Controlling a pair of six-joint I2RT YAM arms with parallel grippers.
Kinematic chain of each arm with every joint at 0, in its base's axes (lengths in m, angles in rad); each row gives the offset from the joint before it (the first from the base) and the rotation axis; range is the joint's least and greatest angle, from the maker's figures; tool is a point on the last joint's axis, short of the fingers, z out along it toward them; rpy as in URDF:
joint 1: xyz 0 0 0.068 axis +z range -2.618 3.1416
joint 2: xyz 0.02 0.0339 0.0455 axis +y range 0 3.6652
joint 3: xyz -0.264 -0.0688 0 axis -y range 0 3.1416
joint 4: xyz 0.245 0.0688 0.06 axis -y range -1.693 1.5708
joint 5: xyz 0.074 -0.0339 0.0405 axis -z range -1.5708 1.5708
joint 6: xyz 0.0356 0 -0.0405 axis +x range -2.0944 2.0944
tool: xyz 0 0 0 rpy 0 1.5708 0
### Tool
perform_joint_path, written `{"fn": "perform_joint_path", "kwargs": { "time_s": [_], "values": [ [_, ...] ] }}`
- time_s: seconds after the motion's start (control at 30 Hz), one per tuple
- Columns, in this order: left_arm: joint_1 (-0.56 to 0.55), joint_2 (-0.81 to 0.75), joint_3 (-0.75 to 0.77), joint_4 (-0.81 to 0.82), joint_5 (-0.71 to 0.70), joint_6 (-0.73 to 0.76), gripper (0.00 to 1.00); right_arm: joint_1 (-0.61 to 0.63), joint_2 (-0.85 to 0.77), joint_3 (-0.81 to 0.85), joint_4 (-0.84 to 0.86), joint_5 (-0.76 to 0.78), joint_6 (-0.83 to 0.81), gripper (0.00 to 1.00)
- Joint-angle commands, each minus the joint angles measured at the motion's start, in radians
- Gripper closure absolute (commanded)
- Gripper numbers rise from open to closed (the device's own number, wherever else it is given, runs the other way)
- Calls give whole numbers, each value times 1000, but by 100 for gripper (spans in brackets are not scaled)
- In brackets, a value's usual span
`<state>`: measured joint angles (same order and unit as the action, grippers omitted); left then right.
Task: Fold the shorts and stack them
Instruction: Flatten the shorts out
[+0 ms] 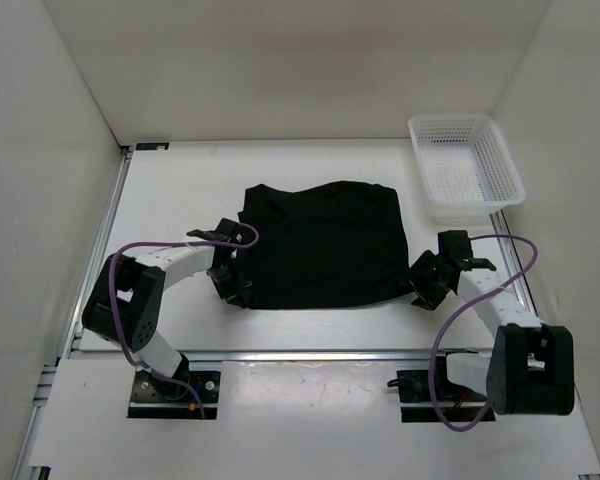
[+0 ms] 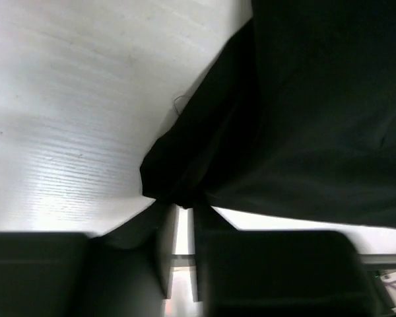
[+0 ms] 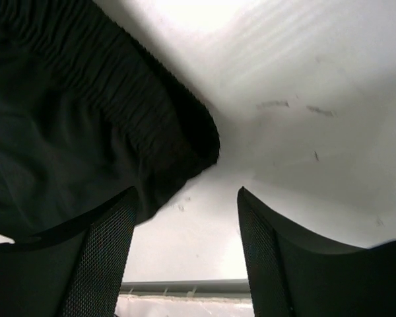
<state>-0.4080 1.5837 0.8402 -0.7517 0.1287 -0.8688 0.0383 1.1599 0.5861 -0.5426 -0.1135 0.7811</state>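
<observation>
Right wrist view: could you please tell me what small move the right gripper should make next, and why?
Probably ease the right gripper forward onto the shorts: its jaws stand open, and the waistband corner lies just ahead of them, not yet gripped.

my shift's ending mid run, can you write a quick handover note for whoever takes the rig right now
Left gripper: shut on the near-left corner of the plain black soft cloth shorts.
Right gripper: open at the shorts' near-right corner, by the ribbed waistband, gripping nothing.
Shorts: flat and roughly square, mid-table. The white plastic mesh basket is at the far right, apart from them.
Done: left corner gripped.
Left: close the right gripper, fold, stack.
</observation>
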Motion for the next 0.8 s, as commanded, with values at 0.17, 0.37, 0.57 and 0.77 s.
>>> {"fn": "perform_joint_path", "kwargs": {
  "time_s": [0.17, 0.37, 0.57, 0.77],
  "values": [
    [9, 32, 33, 51, -57, 14, 90, -5, 155, -2, 190, -22, -9, 68],
    [150, 21, 251, -9, -69, 117, 90, -5, 285, 231, 181, -32, -9, 100],
    [293, 136, 883, -305, -167, 221, 90, -5, 507, 968, -17, -113, -71, 100],
    [324, 105, 1353, -394, -115, 223, 90, 40, 473, 1328, -62, -149, -140, 100]
  ]
}}
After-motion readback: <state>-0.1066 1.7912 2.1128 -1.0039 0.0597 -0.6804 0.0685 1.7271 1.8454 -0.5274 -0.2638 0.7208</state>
